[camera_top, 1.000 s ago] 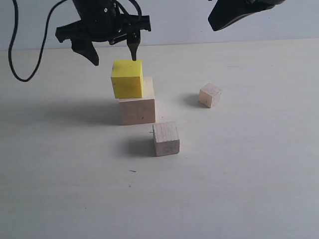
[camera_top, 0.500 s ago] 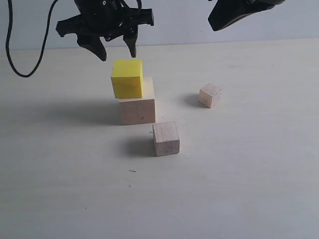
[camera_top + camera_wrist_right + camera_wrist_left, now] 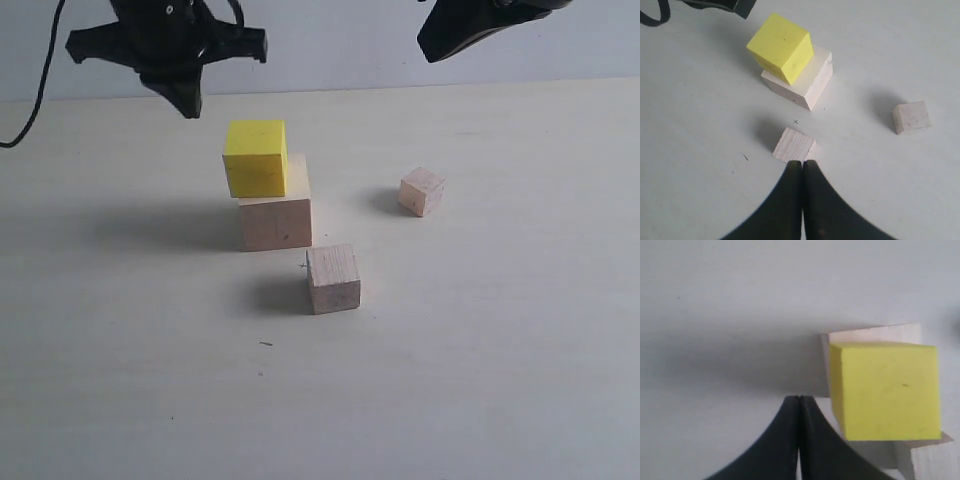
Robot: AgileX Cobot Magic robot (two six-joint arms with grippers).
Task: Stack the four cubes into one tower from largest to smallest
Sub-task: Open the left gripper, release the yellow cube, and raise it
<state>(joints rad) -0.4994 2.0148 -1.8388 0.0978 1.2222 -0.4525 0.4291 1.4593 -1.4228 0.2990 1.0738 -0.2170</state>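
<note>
On the pale desk (image 3: pixel 480 380), near its middle, the large wooden cube (image 3: pixel 276 215) stands with the yellow cube (image 3: pixel 255 158) resting on top of it. The yellow cube is not centred: in the exterior view it sits toward the left, so that its left edge overhangs the wooden one, and a strip of bare wood shows along the right. Just in front of this pair and a little to the right, the middle-sized wooden cube (image 3: pixel 333 279) lies flat on the desk, near the stack but not touching it. A small dark cross mark (image 3: pixel 303 266) is drawn on the desk just beside its far left corner. The smallest wooden cube (image 3: pixel 421 191) sits alone on the desk farther right, well apart from the others.

Above and to the left of the stack hangs the left claw (image 3: pixel 187 108), clear of the yellow cube; its two fingers are pressed tight together with nothing between them. A black cable (image 3: pixel 40 90) loops down behind it. The right claw (image 3: pixel 802 165) is raised at the upper right of the scene, its fingers likewise closed against each other and empty, with the middle-sized wooden cube showing just past their tips in its own wrist view.
</note>
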